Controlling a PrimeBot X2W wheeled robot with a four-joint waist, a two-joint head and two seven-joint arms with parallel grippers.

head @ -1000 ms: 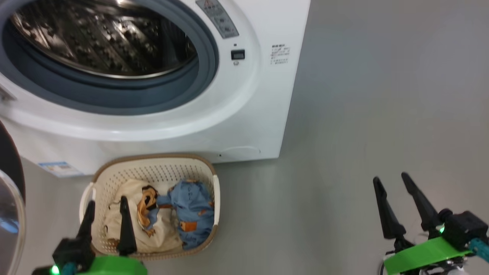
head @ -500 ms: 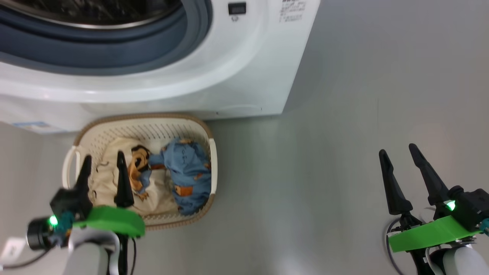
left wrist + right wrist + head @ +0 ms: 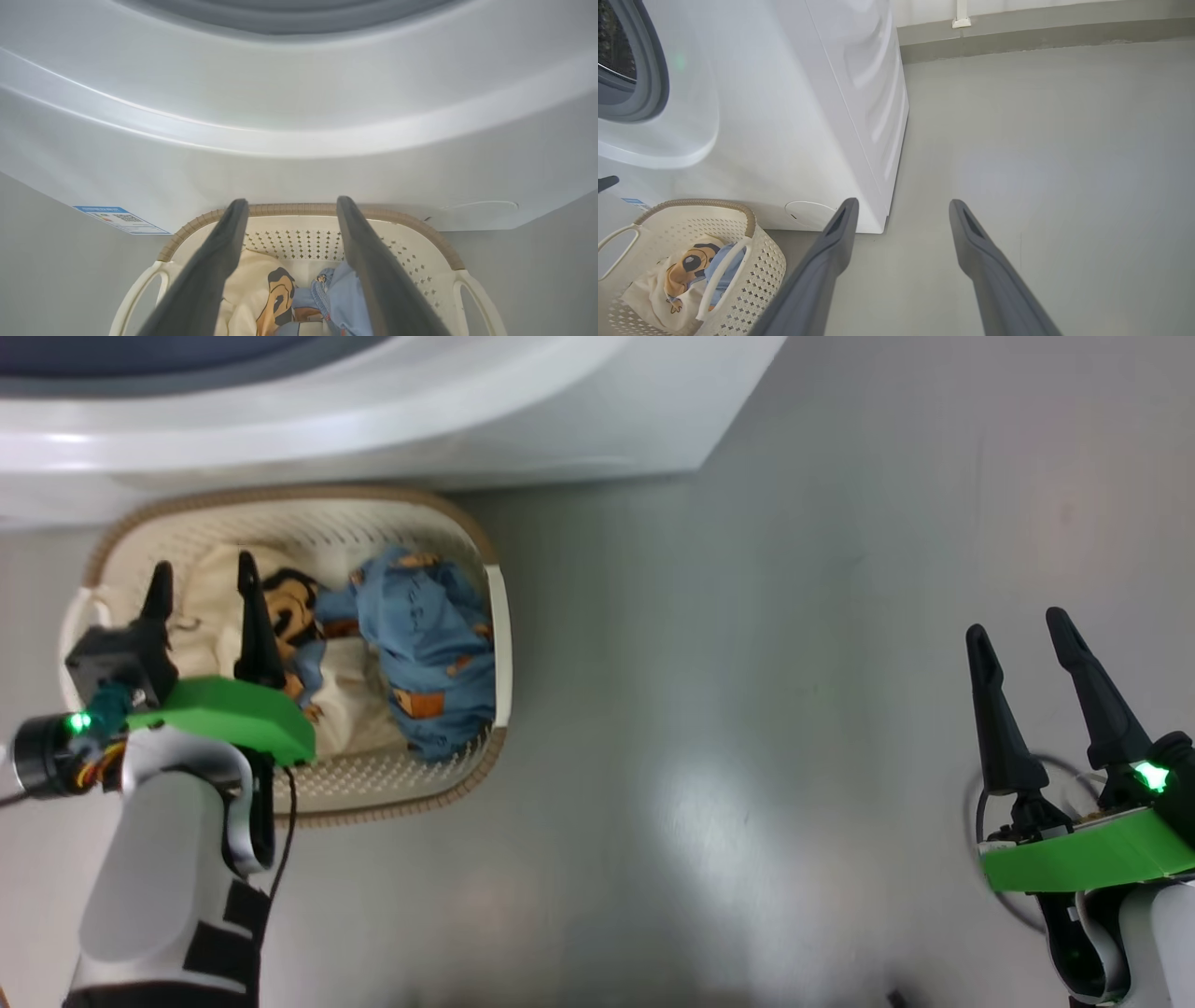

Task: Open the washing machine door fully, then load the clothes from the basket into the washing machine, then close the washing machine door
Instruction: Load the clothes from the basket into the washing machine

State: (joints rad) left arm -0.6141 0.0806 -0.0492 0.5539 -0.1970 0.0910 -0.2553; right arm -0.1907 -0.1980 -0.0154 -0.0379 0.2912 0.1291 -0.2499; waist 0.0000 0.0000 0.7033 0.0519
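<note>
Head view, looking down at a grey floor. The basket stands on it, right up against the white front of the washing machine, with its long side running left to right along the machine. The clothes lie inside, side by side: the cream garment on your left and the blue garment on your right, with a brown print where they meet.

Your left gripper hangs over the left half of the basket. Its two dark fingers are spread and hold nothing. The cream garment lies straight beneath and between them, and the blue one is just beside the right finger. From these views the fingertips look clear of the cloth, but you cannot be sure how much height is left.

The pale left forearm rises from the lower left corner. The fingers point forward toward the machine, not straight down. In the left wrist view they frame the basket's far wall, with the clothes low between them.

Your right gripper is also spread and empty. It is well apart to the right, over bare floor, so the left arm is plainly the nearer one.

In the right wrist view the grey gasket and the drum mouth stand uncovered. The pick seems to call for tipping the left wrist downward and lowering onto the cream garment.
</note>
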